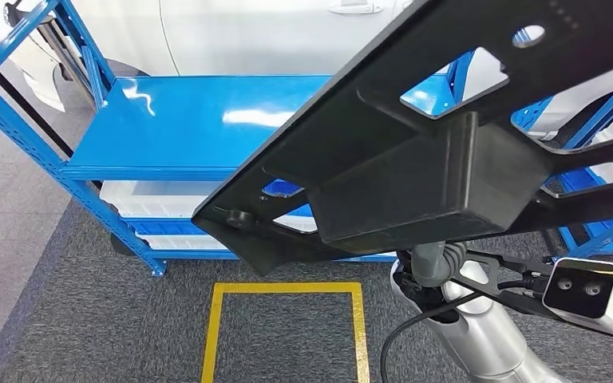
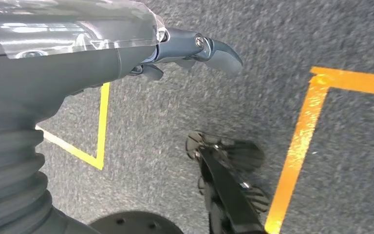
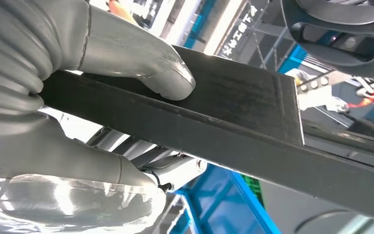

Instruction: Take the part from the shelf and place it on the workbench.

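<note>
The right hand (image 3: 102, 97) grips the black part (image 1: 415, 159); the left hand (image 2: 126, 53) hangs empty, fingers loose. Gripped off-centre, the long part could twist free or clip the shelf (image 1: 199, 120).

The blue shelf (image 1: 199, 120) stands on grey carpet floor (image 1: 88, 319), beyond the right hand (image 3: 78, 97); white trays (image 1: 152, 199) lie on its lower levels. A yellow tape square (image 1: 287, 327) marks the floor beside that hand.
</note>
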Motion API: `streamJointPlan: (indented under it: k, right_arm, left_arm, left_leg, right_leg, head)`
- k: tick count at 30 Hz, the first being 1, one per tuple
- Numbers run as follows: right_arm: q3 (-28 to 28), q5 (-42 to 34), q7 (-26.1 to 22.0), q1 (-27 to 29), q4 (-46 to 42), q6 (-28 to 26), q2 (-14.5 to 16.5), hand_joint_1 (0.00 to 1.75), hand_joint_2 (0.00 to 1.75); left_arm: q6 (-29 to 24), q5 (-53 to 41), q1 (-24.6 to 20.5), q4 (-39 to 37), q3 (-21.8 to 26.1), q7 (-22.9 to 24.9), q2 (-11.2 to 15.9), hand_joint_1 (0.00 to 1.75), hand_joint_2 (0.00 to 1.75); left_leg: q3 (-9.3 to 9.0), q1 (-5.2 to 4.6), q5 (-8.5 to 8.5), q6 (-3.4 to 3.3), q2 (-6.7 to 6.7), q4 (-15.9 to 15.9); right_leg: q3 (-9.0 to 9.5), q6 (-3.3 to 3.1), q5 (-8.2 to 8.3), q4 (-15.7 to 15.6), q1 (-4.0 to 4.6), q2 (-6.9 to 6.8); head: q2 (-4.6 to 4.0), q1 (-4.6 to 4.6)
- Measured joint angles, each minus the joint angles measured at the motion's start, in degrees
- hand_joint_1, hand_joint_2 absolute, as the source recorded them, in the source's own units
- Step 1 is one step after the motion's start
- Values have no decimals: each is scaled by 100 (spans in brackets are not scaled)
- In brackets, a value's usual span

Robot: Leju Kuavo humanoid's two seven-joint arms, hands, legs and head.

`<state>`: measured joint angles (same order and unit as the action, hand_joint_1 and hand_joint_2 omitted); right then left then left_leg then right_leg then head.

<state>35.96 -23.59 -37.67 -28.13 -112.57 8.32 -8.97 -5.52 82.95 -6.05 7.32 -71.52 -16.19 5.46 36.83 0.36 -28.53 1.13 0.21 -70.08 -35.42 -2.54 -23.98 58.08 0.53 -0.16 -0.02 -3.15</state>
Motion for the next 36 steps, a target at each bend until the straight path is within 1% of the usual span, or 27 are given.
streamJointPlan:
  k: [2, 3, 4, 6, 7, 8, 9, 11, 12, 13, 14, 15, 16, 18, 19, 21, 22, 23, 24, 26, 27, 28, 29, 32, 33, 34, 36]
  right_arm:
    - [10, -50, -16, -38, 23, 18, -57, 175, 175]
    - [14, -64, -23, -54, 32, 27, -81, 175, 175]
    - [16, -74, -27, -66, 41, 37, -101, 175, 175]
    - [21, -87, -31, -84, 61, 48, -139, 175, 175]
    - [23, -91, -32, -90, 68, 52, -160, 175, 175]
    - [25, -96, -36, -95, 74, 60, -186, 175, 175]
    - [26, -105, -50, -96, 84, 73, -221, 175, 175]
    - [27, -140, -94, -76, 105, 142, -302, 175, 175]
    - [23, -158, -115, -46, 116, 211, -348, 175, 175]
    - [8, -167, -126, -5, 124, 312, -384, 175, 175]
    - [-17, -164, -130, 43, 130, 427, -413, 175, 175]
    - [-57, -147, -131, 93, 132, 538, -431, 175, 175]
    - [-110, -123, -131, 134, 134, 647, -439, 175, 175]
    - [-232, -79, -133, 215, 130, 816, -443, 175, 175]
    - [-296, -63, -134, 254, 128, 884, -440, 175, 175]
    - [-404, -38, -134, 314, 126, 958, -431, 175, 175]
    - [-436, -20, -134, 323, 130, 969, -420, 175, 175]
    - [-455, -4, -133, 324, 133, 963, -404, 175, 175]
    - [-463, 12, -133, 317, 138, 940, -382, 175, 175]
    - [-462, 25, -133, 290, 157, 844, -341, 175, 175]
    - [-460, 27, -133, 271, 170, 786, -329, 175, 175]
    - [-456, 22, -133, 248, 184, 729, -323, 175, 175]
    - [-452, 11, -133, 224, 196, 677, -321, 175, 175]
    - [-446, -66, -133, 138, 216, 556, -324, 175, 175]
    - [-446, -90, -133, 110, 222, 534, -328, 175, 175]
    - [-446, -108, -133, 87, 229, 521, -333, 175, 175]
    - [-447, -120, -133, 55, 245, 507, -348, 175, 175]
  left_arm:
    - [-7, 0, -11, 0, 1, -10, 3, 0, 175]
    - [-10, 0, -14, 0, 1, -14, 4, 0, 175]
    - [-14, 0, -17, 0, 1, -15, 5, 0, 175]
    - [-21, 1, -15, 0, 1, -16, 0, 0, 175]
    - [-22, 1, -17, 0, 1, -16, -3, 0, 175]
    - [-23, 2, -20, 0, 1, -14, -7, 0, 175]
    - [-24, 2, -22, 0, 2, -12, -13, 0, 175]
    - [-31, 2, -16, 0, 2, -8, -30, 0, 175]
    - [-35, 2, -10, 0, 2, -7, -43, 0, 175]
    - [-38, 2, -5, 0, 2, -8, -56, 0, 175]
    - [-41, 2, -1, 0, 2, -10, -71, 0, 175]
    - [-42, 2, 1, 0, 2, -13, -83, 0, 175]
    - [-46, 2, 2, 0, 2, -16, -89, 0, 175]
    - [-65, 2, 2, 0, 2, -20, -98, 0, 175]
    - [-81, 2, 0, 0, 2, -20, -100, 0, 175]
    - [-112, 2, 1, 0, 8, -15, -103, 0, 175]
    - [-125, 2, 4, 0, 14, -9, -104, 0, 175]
    - [-134, 2, 7, 0, 22, -1, -106, 0, 175]
    - [-142, 2, 7, 0, 30, 9, -108, 0, 175]
    - [-148, 1, 1, 0, 38, 24, -110, 0, 175]
    - [-149, 2, -1, 0, 39, 29, -109, 0, 175]
    - [-149, 2, -2, 0, 39, 32, -109, 0, 175]
    - [-148, 2, -3, 0, 39, 34, -109, 0, 175]
    - [-144, 2, -13, -1, 39, 36, -97, 0, 175]
    - [-142, 2, -16, -1, 39, 36, -91, 0, 175]
    - [-141, 2, -18, -2, 38, 36, -84, 0, 175]
    - [-140, 2, -20, -2, 39, 37, -72, 0, 175]
  left_leg:
    - [-655, -64, 22, -139, 4, 884]
    - [-852, -97, -11, -188, 7, 1186]
    - [-940, -121, -41, -219, 12, 1354]
    - [-909, -128, 84, -255, 26, 1459]
    - [-885, -116, 160, -279, 37, 1512]
    - [-841, -101, 249, -297, 47, 1556]
    - [-776, -87, 331, -309, 55, 1579]
    - [-588, -83, 473, -314, 54, 1568]
    - [-482, -78, 539, -304, 55, 1550]
    - [-373, -69, 599, -288, 55, 1521]
    - [-263, -54, 650, -267, 55, 1482]
    - [-155, -37, 694, -239, 55, 1428]
    - [-53, -28, 729, -208, 52, 1363]
    - [77, -25, 780, -142, 46, 1249]
    - [106, -26, 808, -106, 43, 1227]
    - [122, -10, 861, -25, 40, 1236]
    - [150, 4, 811, 15, 37, 1200]
    - [206, 16, 672, 50, 33, 1077]
    - [300, 27, 445, 78, 30, 828]
    - [544, 34, -55, 124, 29, 70]
    - [618, 35, -192, 135, 29, -250]
    - [596, 34, -216, 133, 29, -385]
    - [456, 33, -143, 118, 28, -281]
    - [-365, 2, 165, 1, 15, 889]
    - [-531, -21, 213, -38, 12, 1153]
    - [-596, -44, 217, -70, 10, 1278]
    - [-581, -55, 273, -128, 14, 1333]
  right_leg:
    - [-77, 27, 101, -1, 27, -8]
    - [-86, 52, 147, -9, 18, -19]
    - [-89, 86, 193, -22, 6, -31]
    - [-99, 152, 259, -46, -21, -42]
    - [-132, 185, 182, 6, -25, -33]
    - [-192, 220, 4, 149, -28, -22]
    - [-284, 255, -268, 415, -43, -11]
    - [-489, 325, -769, 1147, -84, -2]
    - [-534, 357, -853, 1441, -109, -2]
    - [-494, 388, -800, 1568, -131, -2]
    - [-355, 417, -656, 1493, -153, -3]
    - [-111, 444, -501, 1219, -174, -6]
    - [186, 467, -463, 822, -189, -8]
    - [601, 416, -556, 193, -177, 4]
    - [664, 361, -630, 60, -157, 14]
    - [620, 233, -587, 26, -142, 19]
    - [588, 179, -536, 23, -141, 17]
    - [548, 134, -479, 12, -149, 12]
    - [498, 101, -420, 4, -156, 8]
    - [382, 80, -326, 10, -147, 9]
    - [327, 81, -284, 14, -140, 10]
    - [278, 87, -248, 18, -133, 10]
    - [239, 96, -216, 21, -126, 12]
    - [183, 142, -148, 19, -111, 9]
    - [178, 169, -126, 14, -113, 4]
    - [170, 201, -104, 8, -119, 0]
    - [157, 274, -65, -12, -121, -2]
  head:
    - [0, 0]
    - [0, 1]
    - [0, 0]
    - [0, 0]
    - [0, 0]
    - [0, 1]
    - [0, 1]
    - [0, 0]
    - [0, 0]
    - [0, 0]
    - [0, 0]
    - [0, 0]
    - [0, 1]
    - [0, -2]
    - [0, -4]
    - [0, -4]
    - [0, -6]
    - [0, -5]
    - [0, -6]
    - [0, -7]
    - [0, -7]
    - [0, -7]
    - [0, -7]
    - [0, -7]
    - [0, -7]
    - [0, -7]
    - [0, -7]
